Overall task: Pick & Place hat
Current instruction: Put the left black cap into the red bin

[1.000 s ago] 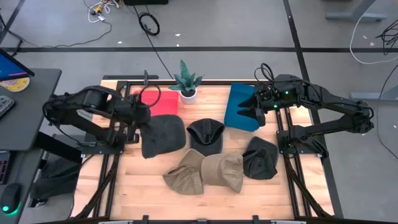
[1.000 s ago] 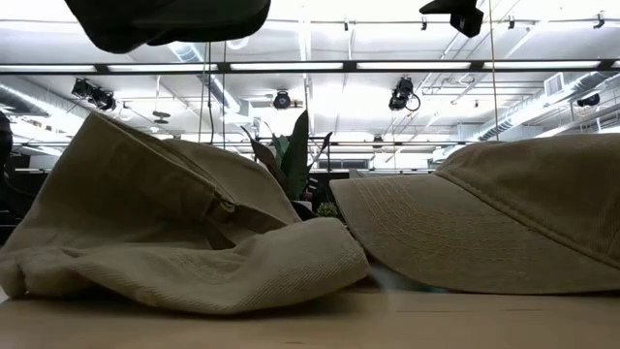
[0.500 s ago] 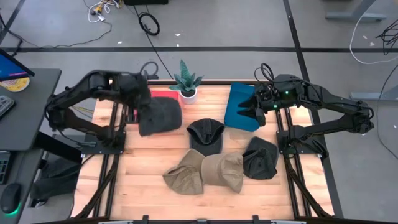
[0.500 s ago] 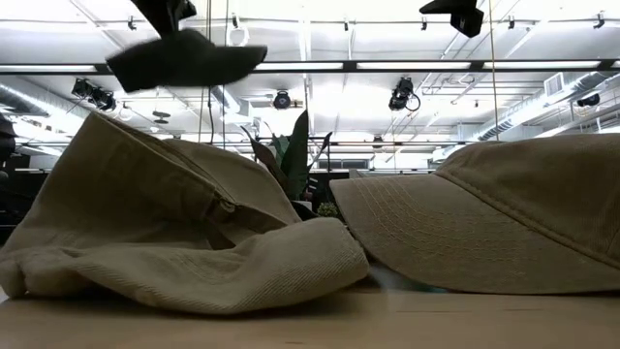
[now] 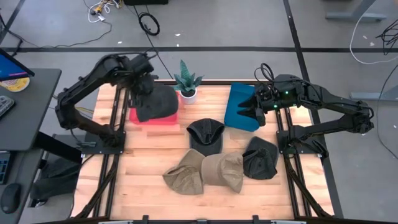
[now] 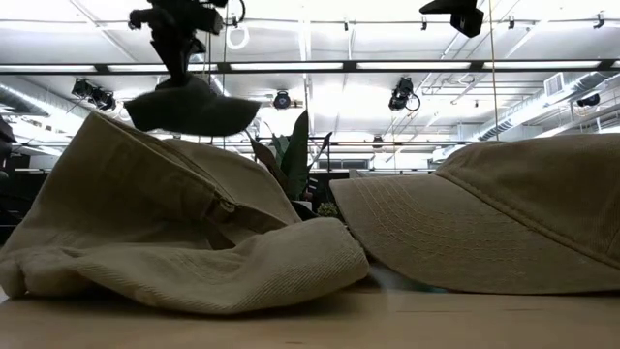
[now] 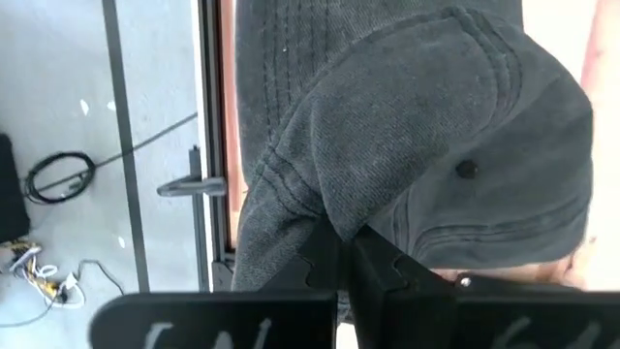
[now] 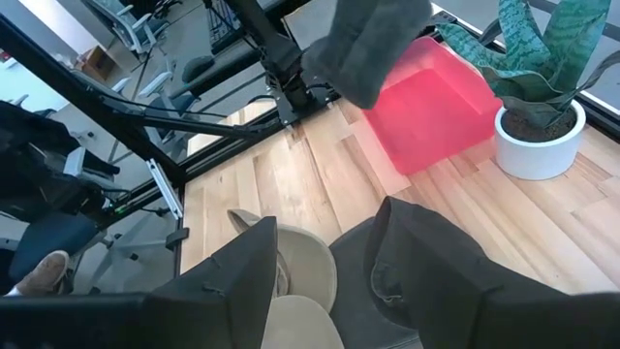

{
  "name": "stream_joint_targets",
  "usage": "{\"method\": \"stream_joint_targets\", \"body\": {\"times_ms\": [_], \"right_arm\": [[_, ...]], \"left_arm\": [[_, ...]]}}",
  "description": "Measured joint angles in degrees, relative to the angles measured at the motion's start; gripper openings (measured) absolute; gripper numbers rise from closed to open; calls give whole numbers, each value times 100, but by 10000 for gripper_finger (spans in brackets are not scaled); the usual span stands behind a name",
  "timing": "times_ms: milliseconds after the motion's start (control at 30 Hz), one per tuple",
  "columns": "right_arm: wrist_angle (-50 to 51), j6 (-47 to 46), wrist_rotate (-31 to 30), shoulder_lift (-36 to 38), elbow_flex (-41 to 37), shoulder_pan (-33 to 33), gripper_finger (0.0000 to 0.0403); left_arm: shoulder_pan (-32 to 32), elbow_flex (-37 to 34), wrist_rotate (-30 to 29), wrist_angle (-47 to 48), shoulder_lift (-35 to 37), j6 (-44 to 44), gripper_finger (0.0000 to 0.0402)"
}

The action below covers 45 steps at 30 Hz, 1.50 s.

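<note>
My left gripper (image 5: 142,87) is shut on a dark grey hat (image 5: 157,102), which hangs above the red box (image 5: 151,117) at the table's far left. The low view shows that hat (image 6: 190,107) hanging under the gripper (image 6: 180,60). In the left wrist view the hat (image 7: 426,145) fills the picture. My right gripper (image 5: 255,112) waits, open, beside the teal box (image 5: 239,106) at the far right. Its wrist view shows the red box (image 8: 436,102) with the held hat (image 8: 373,44) above it. My left gripper pinches a bunched fold of the hat's crown (image 7: 315,208) between its two shut fingers (image 7: 373,267). It comes from above, pointing down. The hat is lifted clear and hangs below the fingers (image 6: 182,73), over the red box.
A black hat (image 5: 205,134) lies mid-table, two khaki hats (image 5: 184,178) (image 5: 224,171) near the front, and another black hat (image 5: 260,157) to their right. A potted plant (image 5: 186,84) stands between the two boxes at the far edge. The khaki hats (image 6: 184,233) fill the low view.
My left gripper has carried the dark grey hat from over the table's left middle toward the far edge. The hat now hangs above the red box. It has stayed lifted clear throughout. The right arm has kept still.
</note>
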<state>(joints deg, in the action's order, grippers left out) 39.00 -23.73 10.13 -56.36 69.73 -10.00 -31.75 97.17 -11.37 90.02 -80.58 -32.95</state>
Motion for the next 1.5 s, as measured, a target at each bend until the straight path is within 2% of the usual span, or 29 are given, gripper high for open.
{"method": "stream_joint_targets", "body": {"times_ms": [200,333,500,767,967,1167,1400,1500], "right_arm": [[2,2,0,0,0,0,208],[2,2,0,0,0,-2,208],[2,0,-2,0,0,0,208],[2,-111,-13,0,0,-2,208],[0,-167,-17,0,0,0,208],[-1,-273,-17,-1,0,-1,208],[-4,-284,-19,-2,0,-2,208],[-12,-284,-18,-2,0,-1,208]], "left_arm": [[-341,-4,28,-2,-345,-289,5],[-438,-7,445,0,-352,-813,5],[-426,-6,851,0,-337,-828,5],[-763,-7,715,2,-303,-862,5],[-1351,-7,274,0,-262,18,4],[-1931,-9,201,0,-202,1100,4],[-2467,-9,-107,1,-140,1705,4],[-2648,-9,-106,-2,-140,1487,4]]}}
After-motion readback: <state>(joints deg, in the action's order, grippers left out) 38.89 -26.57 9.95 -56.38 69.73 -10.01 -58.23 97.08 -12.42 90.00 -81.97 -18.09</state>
